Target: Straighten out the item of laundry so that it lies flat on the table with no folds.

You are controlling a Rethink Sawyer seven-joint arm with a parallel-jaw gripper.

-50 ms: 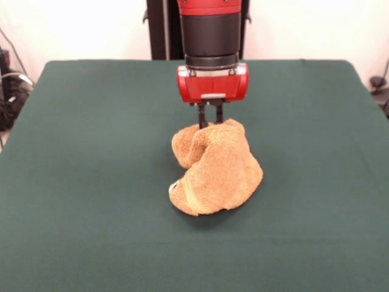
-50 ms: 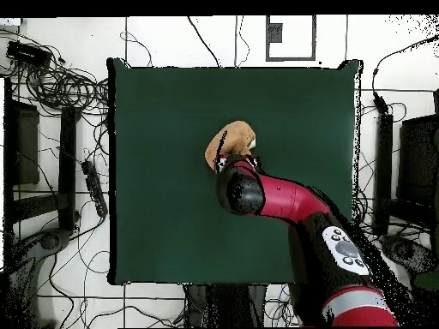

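Spanning most of the front view and the middle of the overhead view, the table (image 1: 73, 182) lay before you under its dark green felt-like top, bare apart from one bundle near its middle. Your red and black arm (image 2: 291, 201) reached out over that cloth from the table's edge in the overhead view, its black wrist ending above the bundle. In the front view the arm came straight down, and the gripper (image 1: 210, 121) pointed at the table with its two dark fingers (image 1: 202, 115) set close together, pinched on the top edge of the hand towel (image 1: 219, 173).

You held the orange-tan terry towel by that upper edge. It hung in a crumpled, roughly cone-shaped heap, with a rounded fold bulging out beside the fingers and the wider lower part resting on the green cloth. A pale woven border band (image 1: 189, 193) curved along the low edge facing the front camera, and a small white tag (image 1: 174, 187) showed at the corner there. From overhead only a curved tan part of the towel showed past the wrist.
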